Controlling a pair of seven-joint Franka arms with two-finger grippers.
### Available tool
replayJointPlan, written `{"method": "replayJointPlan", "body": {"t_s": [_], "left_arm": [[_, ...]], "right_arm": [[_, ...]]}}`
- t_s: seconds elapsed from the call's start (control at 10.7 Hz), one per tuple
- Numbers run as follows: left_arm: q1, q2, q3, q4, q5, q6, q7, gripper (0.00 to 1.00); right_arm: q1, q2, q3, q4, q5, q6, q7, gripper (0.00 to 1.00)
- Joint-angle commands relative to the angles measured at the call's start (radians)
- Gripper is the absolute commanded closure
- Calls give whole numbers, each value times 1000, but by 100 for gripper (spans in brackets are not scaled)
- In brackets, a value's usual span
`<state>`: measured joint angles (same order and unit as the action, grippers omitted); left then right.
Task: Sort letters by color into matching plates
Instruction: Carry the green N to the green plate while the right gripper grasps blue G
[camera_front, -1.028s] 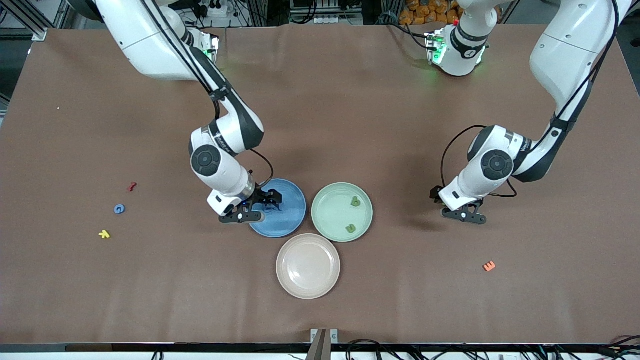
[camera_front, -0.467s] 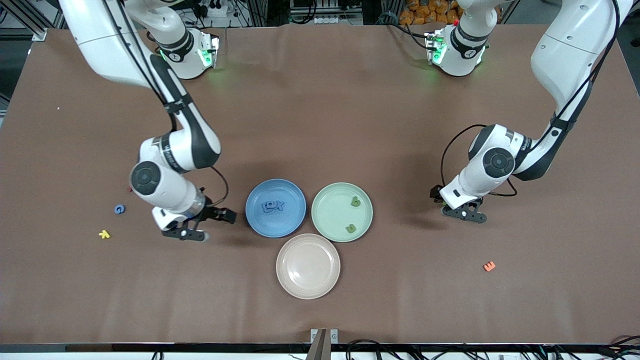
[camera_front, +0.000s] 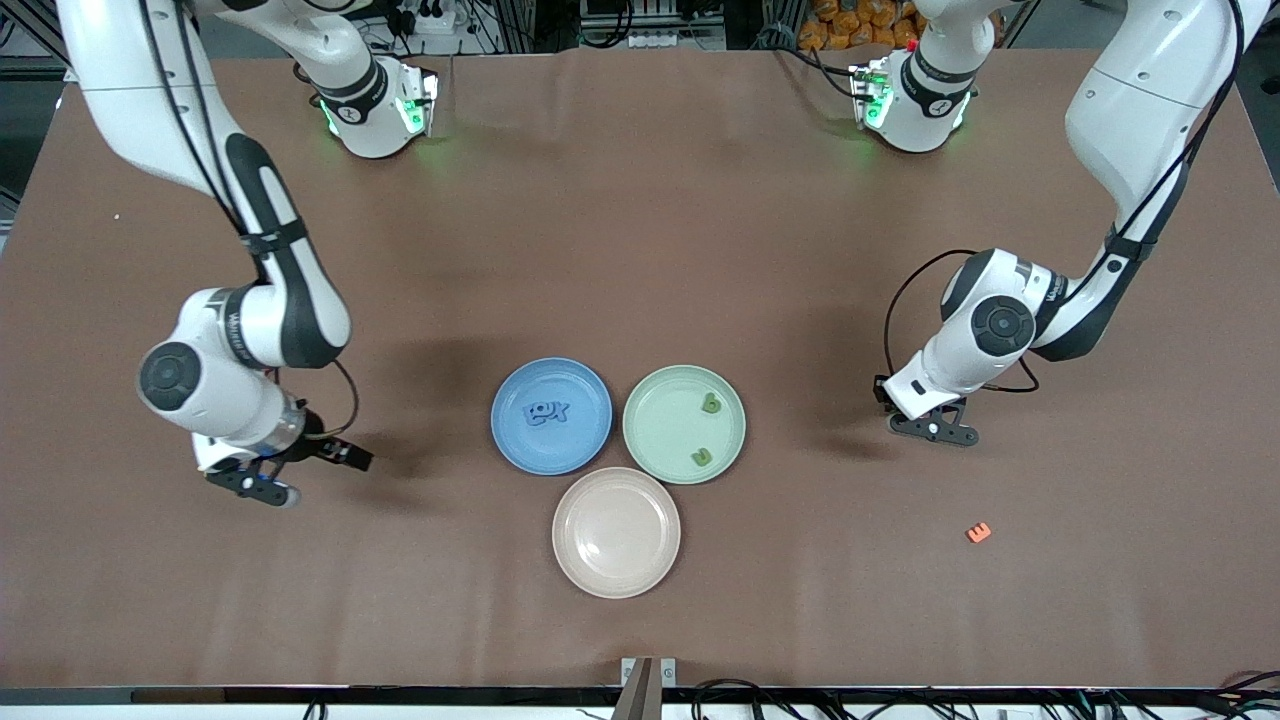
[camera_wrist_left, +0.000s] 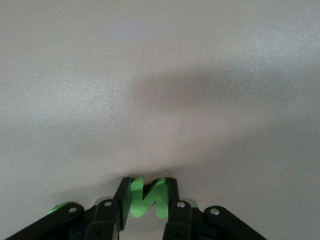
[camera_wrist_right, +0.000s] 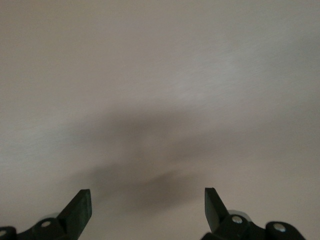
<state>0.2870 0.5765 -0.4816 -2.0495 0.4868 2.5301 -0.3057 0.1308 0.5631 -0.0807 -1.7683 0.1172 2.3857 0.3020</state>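
The blue plate (camera_front: 562, 452) holds a cluster of blue letters (camera_front: 548, 411). Beside it, the pale green plate (camera_front: 665, 420) holds two green letters (camera_front: 711, 403) (camera_front: 702, 457). Low over bare table toward the left arm's end, my left gripper (camera_front: 930, 425) (camera_wrist_left: 146, 197) is shut on a bright green letter (camera_wrist_left: 136, 198) that looks like an N. My right gripper (camera_front: 300, 470) (camera_wrist_right: 147, 202) is open and empty over bare table toward the right arm's end; the arm hides the table under it.
A beige-pink plate (camera_front: 616, 560) lies nearer the front camera than the other two plates. A small orange letter (camera_front: 979, 533) lies alone toward the left arm's end, nearer the front camera than the left gripper.
My right arm swung from over the blue plate toward its own end of the table, leaving the blue letters in the plate. My left gripper closed on the green letter, staying in place.
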Motion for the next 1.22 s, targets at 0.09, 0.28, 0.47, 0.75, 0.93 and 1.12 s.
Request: {"method": "replayJointPlan", "body": {"t_s": [0.09, 0.28, 0.47, 0.75, 0.93, 1.12], "left_arm": [[14, -18, -15, -18, 13, 16, -64, 100], [15, -20, -34, 8, 7, 16, -113, 100], [12, -17, -55, 57, -29, 13, -159, 100], [-49, -15, -57, 109, -116, 10, -319, 100], [-113, 19, -55, 172, -122, 10, -445, 100], [-166, 60, -51, 225, -116, 10, -556, 100]], "right_arm": [[-144, -20, 1, -19, 2, -68, -355, 0], [-222, -22, 2, -48, 2, -66, -536, 0], [-284, -22, 2, -72, -1, -56, -682, 0], [-325, -17, 1, -91, -47, -31, -750, 0], [-344, -14, 1, -123, -57, 21, -773, 0], [-359, -12, 1, -158, -57, 70, -791, 0]]}}
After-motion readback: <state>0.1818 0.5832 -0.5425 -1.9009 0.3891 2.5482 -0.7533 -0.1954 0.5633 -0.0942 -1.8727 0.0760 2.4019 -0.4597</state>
